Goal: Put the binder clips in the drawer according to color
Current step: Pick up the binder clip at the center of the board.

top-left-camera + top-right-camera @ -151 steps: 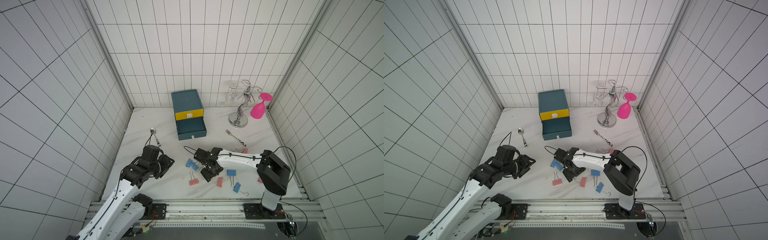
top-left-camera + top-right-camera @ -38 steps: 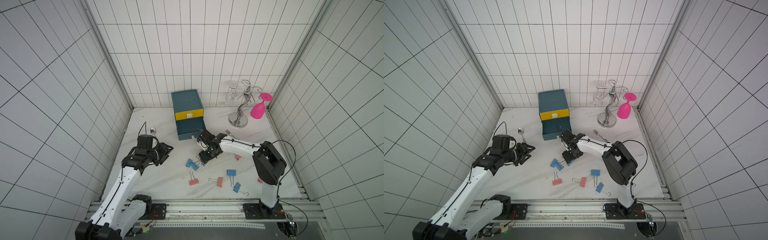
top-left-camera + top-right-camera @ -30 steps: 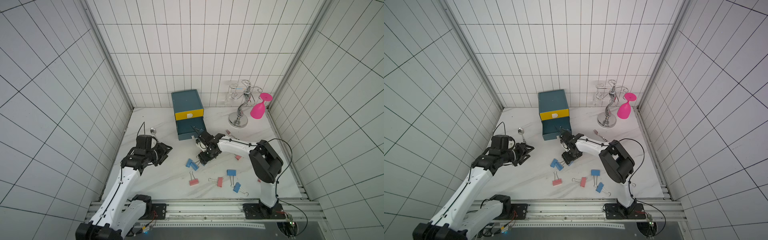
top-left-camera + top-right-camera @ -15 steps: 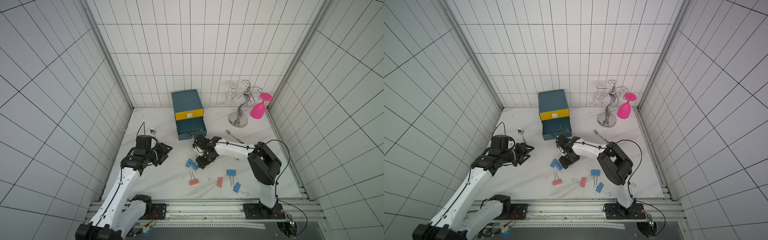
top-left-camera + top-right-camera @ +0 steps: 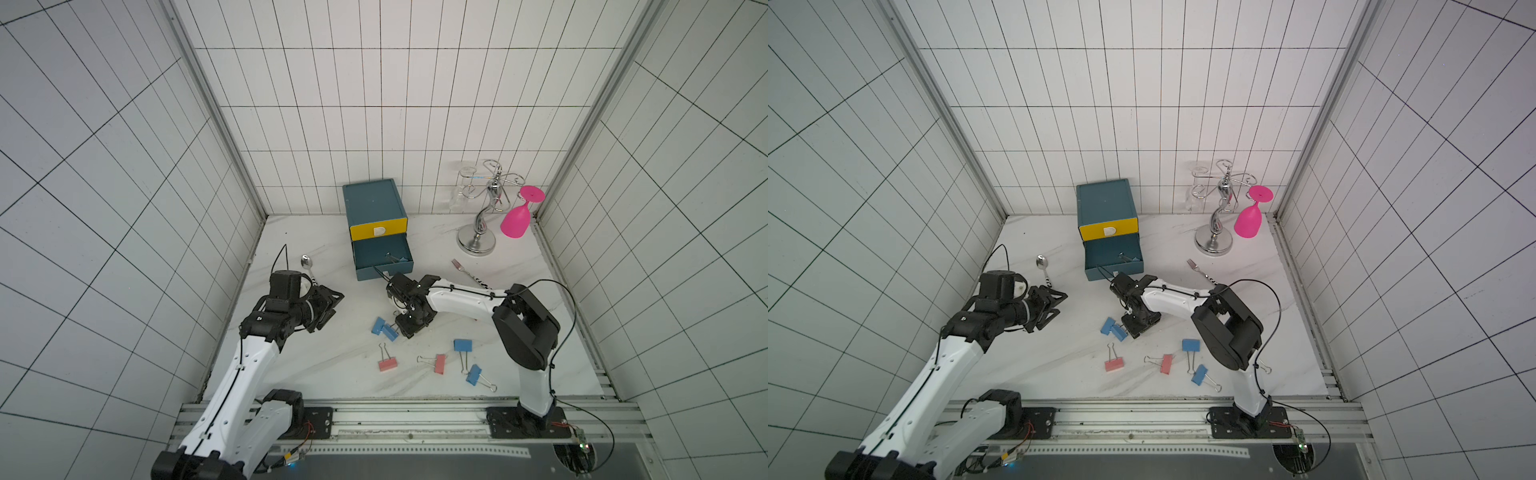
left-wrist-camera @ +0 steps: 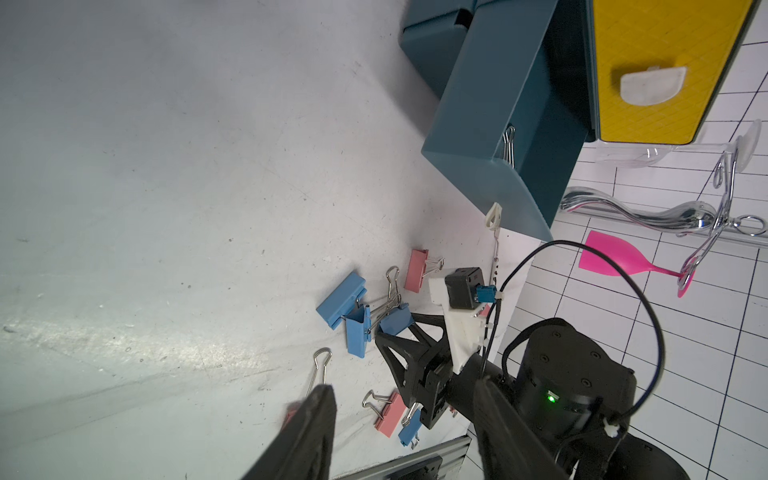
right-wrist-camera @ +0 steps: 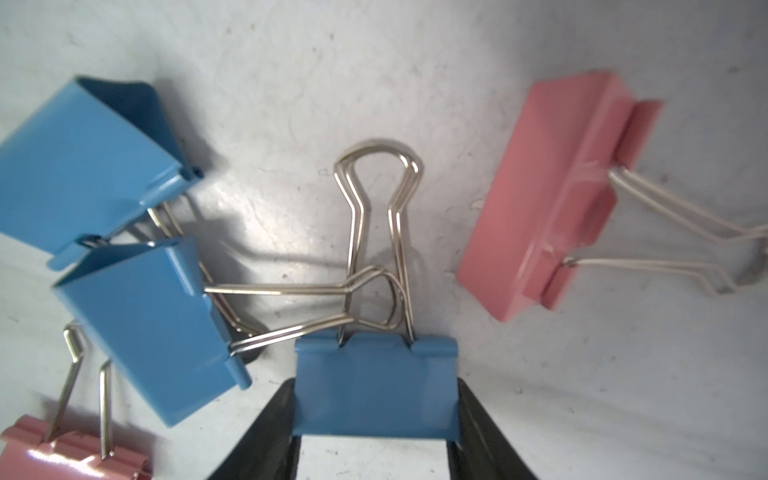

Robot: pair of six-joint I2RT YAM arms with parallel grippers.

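My right gripper [image 7: 375,382] is low on the table, shut on a blue binder clip [image 7: 376,403] by its two ends, wire loops pointing away. In both top views this gripper [image 5: 409,328] [image 5: 1138,326] sits beside two more blue clips [image 5: 384,328]. Pink clips [image 5: 387,365] [image 5: 439,363] and blue clips [image 5: 462,345] [image 5: 473,375] lie nearer the front. The teal lower drawer [image 5: 361,266] is pulled out with a clip [image 5: 397,258] inside; the yellow drawer [image 5: 365,232] above is closed. My left gripper [image 5: 330,309] [image 6: 405,388] hovers open and empty at the left.
A chrome glass rack [image 5: 478,241] with a pink goblet [image 5: 517,218] stands at the back right. A fork [image 5: 465,270] lies behind the right arm and a spoon [image 5: 306,262] behind the left gripper. Tiled walls close in three sides.
The right gripper came from the open drawer's front toward the front of the table, onto the blue clips, and its jaws narrowed onto one. The left arm moved a little toward the back.
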